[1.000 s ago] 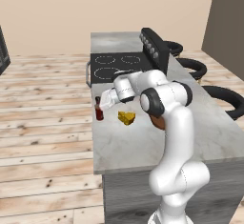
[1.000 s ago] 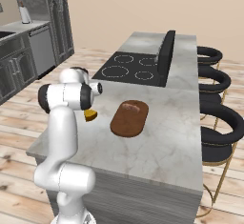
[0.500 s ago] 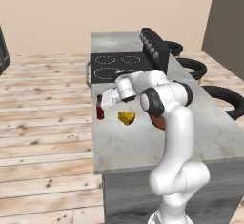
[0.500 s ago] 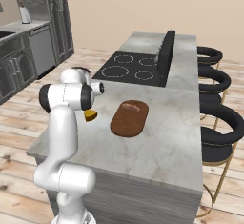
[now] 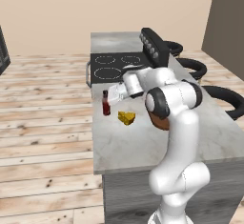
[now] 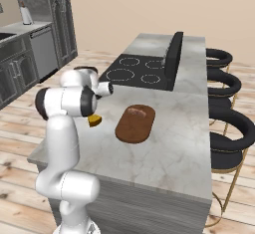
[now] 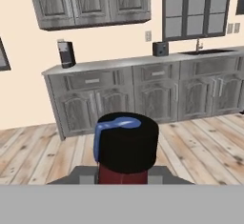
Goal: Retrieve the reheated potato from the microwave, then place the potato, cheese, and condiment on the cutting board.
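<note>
While clamped, condiment (image 5: pixel 106 103) stands upright.

On a marble kitchen island (image 6: pixel 164 143), a reddish-brown cutting board (image 6: pixel 133 127) carries a pale potato (image 6: pixel 138 111) at its far end. A yellow cheese (image 6: pixel 94 120) wedge lies near the island's left edge, partly hidden by the white arm. A black stovetop (image 6: pixel 134 70) occupies the far end, black stools (image 6: pixel 226 131) along the right edge.
</note>
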